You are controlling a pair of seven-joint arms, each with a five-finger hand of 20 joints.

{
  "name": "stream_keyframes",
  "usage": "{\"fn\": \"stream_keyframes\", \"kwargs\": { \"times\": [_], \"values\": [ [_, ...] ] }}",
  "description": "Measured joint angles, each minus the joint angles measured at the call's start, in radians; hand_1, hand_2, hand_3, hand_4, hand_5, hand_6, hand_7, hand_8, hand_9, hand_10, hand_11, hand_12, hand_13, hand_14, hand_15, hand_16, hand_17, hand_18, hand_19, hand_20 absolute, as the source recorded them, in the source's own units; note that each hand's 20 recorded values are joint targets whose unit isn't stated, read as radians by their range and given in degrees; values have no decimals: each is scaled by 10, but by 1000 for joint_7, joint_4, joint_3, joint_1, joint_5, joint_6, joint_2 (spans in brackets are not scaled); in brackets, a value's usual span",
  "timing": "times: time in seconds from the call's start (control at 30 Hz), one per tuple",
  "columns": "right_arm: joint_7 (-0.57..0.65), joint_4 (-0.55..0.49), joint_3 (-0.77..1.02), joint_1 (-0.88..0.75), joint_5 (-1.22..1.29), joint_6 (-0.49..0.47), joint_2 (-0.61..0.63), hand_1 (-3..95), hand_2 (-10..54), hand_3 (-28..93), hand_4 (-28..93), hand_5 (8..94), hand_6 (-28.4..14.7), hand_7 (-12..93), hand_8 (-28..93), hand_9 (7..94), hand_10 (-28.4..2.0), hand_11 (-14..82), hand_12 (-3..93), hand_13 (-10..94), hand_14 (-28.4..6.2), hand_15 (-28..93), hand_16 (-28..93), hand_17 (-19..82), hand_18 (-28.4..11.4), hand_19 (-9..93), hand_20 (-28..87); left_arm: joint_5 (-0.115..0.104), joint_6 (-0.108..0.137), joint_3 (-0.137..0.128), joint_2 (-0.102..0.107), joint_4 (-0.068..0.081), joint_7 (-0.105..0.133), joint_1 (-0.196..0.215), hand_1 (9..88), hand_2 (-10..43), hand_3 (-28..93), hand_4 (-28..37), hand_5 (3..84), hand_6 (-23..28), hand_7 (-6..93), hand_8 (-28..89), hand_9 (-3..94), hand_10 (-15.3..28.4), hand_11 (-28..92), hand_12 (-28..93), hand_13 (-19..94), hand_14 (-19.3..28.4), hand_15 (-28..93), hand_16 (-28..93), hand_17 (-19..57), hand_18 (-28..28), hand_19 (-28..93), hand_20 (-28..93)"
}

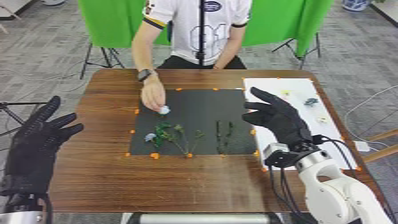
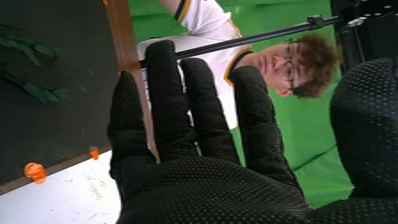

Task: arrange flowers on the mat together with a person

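On the dark mat (image 1: 191, 107) in the head view, a person's hand (image 1: 153, 95) touches a pale blue flower (image 1: 163, 110) near the left edge. Green stems (image 1: 182, 140) with another bluish flower (image 1: 150, 136) lie at the mat's lower left; two leafy stems (image 1: 219, 137) are right of its middle. My right hand (image 1: 280, 117) is over the mat's right edge and the white sheet, fingers extended. My left hand (image 1: 40, 140) is left of the mat, fingers straight. In the right wrist view, my right hand (image 2: 204, 185) is open beside the mat (image 2: 53, 110), where leaves (image 2: 40, 92) lie.
A white sheet (image 1: 306, 107) right of the mat holds small flowers, one pale blue (image 1: 311, 101), one yellowish (image 1: 286, 92). Orange tape pieces (image 1: 155, 156) mark the mat's edges. The brown table (image 1: 107, 180) extends around the mat, and the person sits at its far side.
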Motion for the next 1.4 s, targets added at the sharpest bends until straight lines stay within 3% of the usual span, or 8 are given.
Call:
{"fn": "stream_keyframes", "kwargs": {
  "times": [0.37,0.5,0.87,1.17,1.27,1.4],
  "values": [
    [19,0,1,1,-13,-2,0,252,12,699,-282,431,13,138,-114,465,-172,174,147,396,-174,465,108,76,-227,548,160,-17,2,15,10,0,12,-6,181,16,777,-283,295,36,156,-113,326,183,248,120,242,272,550,-88,-91,233,487,225],
    [44,-9,1,2,-124,1,0,255,13,698,-282,432,11,137,-114,466,-172,177,146,401,-174,471,105,81,-228,557,160,-22,5,18,14,0,18,-5,182,17,777,-283,296,37,155,-113,325,184,248,119,242,273,550,-89,-91,234,487,225],
    [69,-20,13,1,-183,16,8,255,12,700,-279,434,8,134,-112,464,-175,177,144,413,-175,488,99,99,-235,586,163,-23,7,19,13,-1,18,-1,185,19,777,-283,295,37,155,-113,326,184,248,119,242,271,551,-89,-91,233,487,227],
    [103,-30,8,13,-342,166,82,261,7,696,-277,443,3,136,-112,457,-179,169,142,433,-177,510,94,125,-244,627,167,-22,10,21,12,-3,16,-1,185,19,778,-283,297,37,154,-112,327,184,249,119,243,273,552,-90,-91,232,486,227],
    [157,-28,0,28,-438,239,128,263,7,694,-275,443,2,135,-112,452,-181,164,141,443,-178,521,92,136,-250,647,170,-22,11,22,12,-3,16,-1,186,20,778,-283,297,38,155,-112,327,185,249,119,243,272,552,-90,-91,233,487,227],
    [254,5,-22,77,-586,266,191,273,0,701,-267,445,0,134,-111,451,-183,161,142,455,-176,530,89,153,-251,661,167,-21,12,24,12,-4,10,-2,187,21,778,-283,297,38,155,-112,327,185,250,119,242,272,551,-90,-91,232,487,227]
  ]
}}
